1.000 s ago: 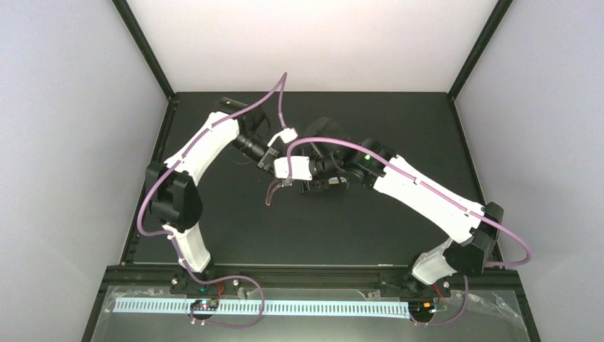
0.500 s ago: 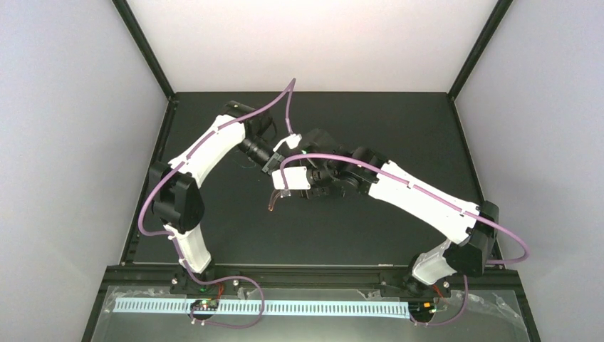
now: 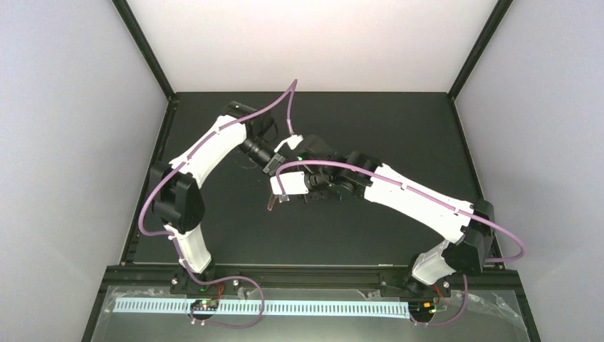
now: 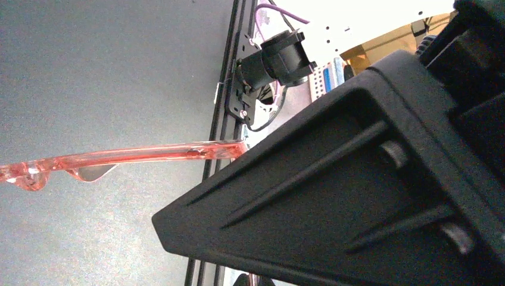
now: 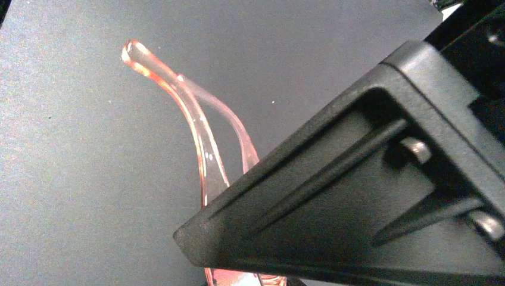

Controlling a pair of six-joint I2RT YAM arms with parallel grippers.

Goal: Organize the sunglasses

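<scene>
Sunglasses (image 4: 119, 155) hang between left gripper (image 3: 283, 196) and right gripper (image 3: 310, 192); either's grip cannot be told.

2 arms are shown meeting above the middle of the table (image 3: 427, 128). The left gripper (image 3: 285, 191) is set just left of the right gripper (image 3: 315, 191), the 2 close together. The sunglasses (image 3: 273, 202) are found at the grippers, over the table, with 1 temple arm (image 4: 137, 153) stretched toward the near left, its tip past the left gripper.
</scene>
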